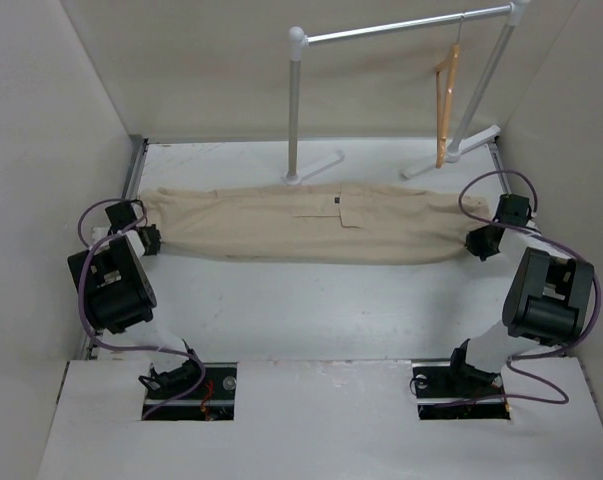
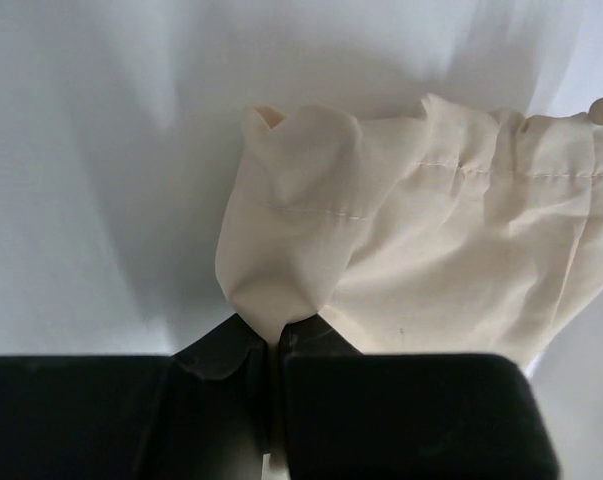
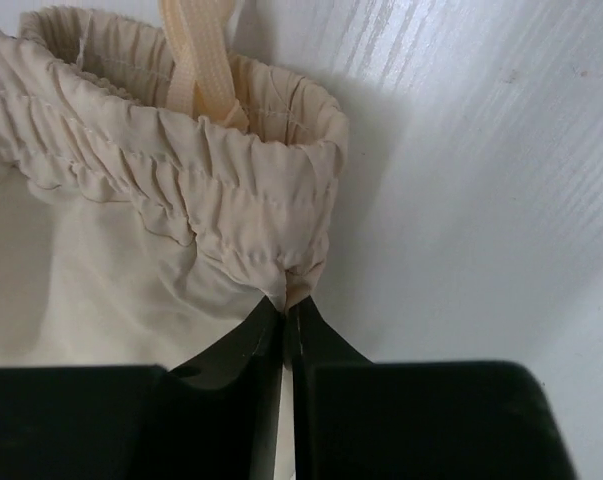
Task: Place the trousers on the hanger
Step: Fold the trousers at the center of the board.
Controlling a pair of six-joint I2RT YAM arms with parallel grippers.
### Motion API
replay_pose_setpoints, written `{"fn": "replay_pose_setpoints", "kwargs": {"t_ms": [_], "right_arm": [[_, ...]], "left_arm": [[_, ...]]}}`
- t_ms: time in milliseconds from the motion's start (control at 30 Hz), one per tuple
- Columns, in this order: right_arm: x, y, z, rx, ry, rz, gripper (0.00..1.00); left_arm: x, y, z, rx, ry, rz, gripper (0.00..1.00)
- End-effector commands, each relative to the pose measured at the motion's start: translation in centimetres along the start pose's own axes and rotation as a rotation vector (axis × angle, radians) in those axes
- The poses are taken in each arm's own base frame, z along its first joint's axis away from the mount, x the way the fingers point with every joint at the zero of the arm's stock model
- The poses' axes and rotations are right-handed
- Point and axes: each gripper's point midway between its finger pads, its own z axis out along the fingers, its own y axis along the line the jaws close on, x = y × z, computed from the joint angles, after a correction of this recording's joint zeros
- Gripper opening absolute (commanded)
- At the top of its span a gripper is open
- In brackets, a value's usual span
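Observation:
The beige trousers (image 1: pixel 301 225) lie stretched flat across the table from left to right, folded lengthwise. My left gripper (image 1: pixel 149 240) is shut on the hem end of a leg (image 2: pixel 281 270) at the left. My right gripper (image 1: pixel 478 243) is shut on the gathered elastic waistband (image 3: pixel 281 215) at the right. The wooden hanger (image 1: pixel 444 100) hangs by its hook from the white rail (image 1: pixel 401 27) at the back right, above and behind the trousers' waist end.
The rail's left post (image 1: pixel 294 110) and its white feet (image 1: pixel 451 152) stand on the table just behind the trousers. White walls close in the left, right and back sides. The arm bases sit at the near edge.

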Motion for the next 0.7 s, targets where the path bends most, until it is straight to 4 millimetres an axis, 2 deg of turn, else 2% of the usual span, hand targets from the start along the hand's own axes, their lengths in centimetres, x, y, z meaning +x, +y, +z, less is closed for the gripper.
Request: {"fn": "replay_pose_setpoints", "kwargs": {"t_ms": [0, 167, 467, 533, 600, 667], "right_arm": [[-3.2, 0.3, -2.4, -0.018, -0.126, 0.068, 0.1], [-4.4, -1.2, -5.8, 0.012, -0.196, 0.111, 0.06], [-4.3, -6.6, -9.6, 0.091, -0.247, 0.207, 0.03], [-4.1, -7.2, -10.2, 0.082, -0.261, 0.219, 0.05], [-3.2, -7.7, -9.9, 0.086, -0.243, 0.206, 0.08], [-2.5, -8.1, -9.2, 0.088, -0.222, 0.184, 0.18]], "left_arm": [[-3.4, 2.5, -2.8, -0.128, -0.115, 0.083, 0.0], [-5.7, 4.2, -7.6, -0.198, -0.243, 0.175, 0.0], [-6.9, 9.0, -13.0, -0.334, -0.312, 0.217, 0.0], [-7.3, 9.9, -13.7, -0.373, -0.34, 0.261, 0.05], [-6.8, 10.9, -13.7, -0.395, -0.338, 0.281, 0.11], [-6.1, 11.6, -13.4, -0.392, -0.314, 0.274, 0.21]]}}
